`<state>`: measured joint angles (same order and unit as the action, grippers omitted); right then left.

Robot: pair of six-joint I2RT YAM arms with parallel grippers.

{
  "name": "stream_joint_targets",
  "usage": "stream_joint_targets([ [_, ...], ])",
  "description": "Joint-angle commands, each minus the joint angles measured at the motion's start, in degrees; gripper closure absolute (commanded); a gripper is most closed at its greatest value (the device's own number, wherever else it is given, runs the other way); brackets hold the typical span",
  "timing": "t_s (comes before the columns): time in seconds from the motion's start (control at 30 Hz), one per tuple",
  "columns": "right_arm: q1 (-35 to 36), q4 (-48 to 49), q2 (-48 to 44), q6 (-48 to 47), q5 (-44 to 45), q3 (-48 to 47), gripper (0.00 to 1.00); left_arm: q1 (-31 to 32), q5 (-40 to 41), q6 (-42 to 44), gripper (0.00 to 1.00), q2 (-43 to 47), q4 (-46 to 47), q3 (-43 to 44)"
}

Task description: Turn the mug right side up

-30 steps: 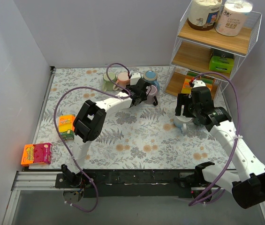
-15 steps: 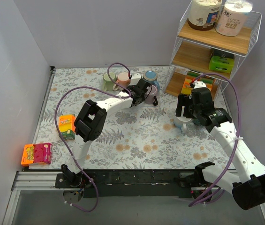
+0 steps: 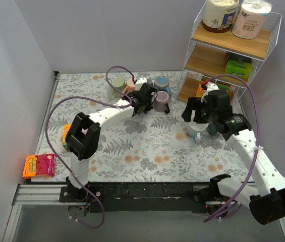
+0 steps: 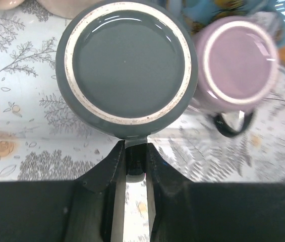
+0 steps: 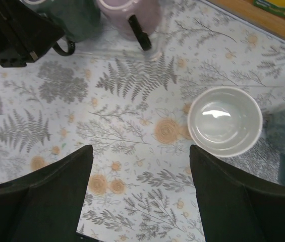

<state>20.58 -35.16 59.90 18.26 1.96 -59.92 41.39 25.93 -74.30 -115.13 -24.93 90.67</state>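
Note:
A dark grey-green mug [image 4: 127, 65] is held upside down above the floral table, its base ring facing the left wrist camera. My left gripper [image 4: 134, 151] is shut on its handle, which shows as a dark strip between the fingers. From above, the left gripper [image 3: 143, 101] covers most of that mug. In the right wrist view the mug [image 5: 76, 17] shows at the top left, with the left gripper [image 5: 16, 30] beside it. My right gripper [image 5: 140, 151] hangs open over bare table, holding nothing.
A purple mug [image 4: 240, 58] stands base up, touching the dark mug's right side. A white mug [image 5: 225, 121] sits upright by the right gripper [image 3: 195, 112]. Green [image 3: 117, 86], pink [image 3: 131, 83] and blue [image 3: 161, 82] mugs stand behind. A shelf rack [image 3: 223, 55] is at the back right and sponges [image 3: 71, 133] lie at the left.
The left gripper has closed on the dark mug's handle and the left arm's elbow has swung left. The right gripper has drifted slightly left, still open.

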Motion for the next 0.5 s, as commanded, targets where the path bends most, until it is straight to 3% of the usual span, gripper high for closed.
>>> stream_joint_targets([
  [0.0,-0.45,6.50,0.13,1.69,-8.98,-4.85,0.16,0.27,-3.86,-1.28,1.00,14.04,4.36,-1.37],
  [0.2,-0.36,15.89,-0.31,5.54,-23.99,-3.89,0.16,0.27,-10.10,-1.90,1.00,26.08,12.96,-7.00],
  [0.33,-0.36,34.56,-1.89,15.99,-35.15,0.50,0.16,0.19,-22.37,-0.76,1.00,31.28,22.79,-7.79],
  [0.47,-0.28,49.99,-1.28,26.37,-39.48,4.02,0.16,0.19,-30.30,-1.46,1.00,34.44,31.50,-8.58],
])
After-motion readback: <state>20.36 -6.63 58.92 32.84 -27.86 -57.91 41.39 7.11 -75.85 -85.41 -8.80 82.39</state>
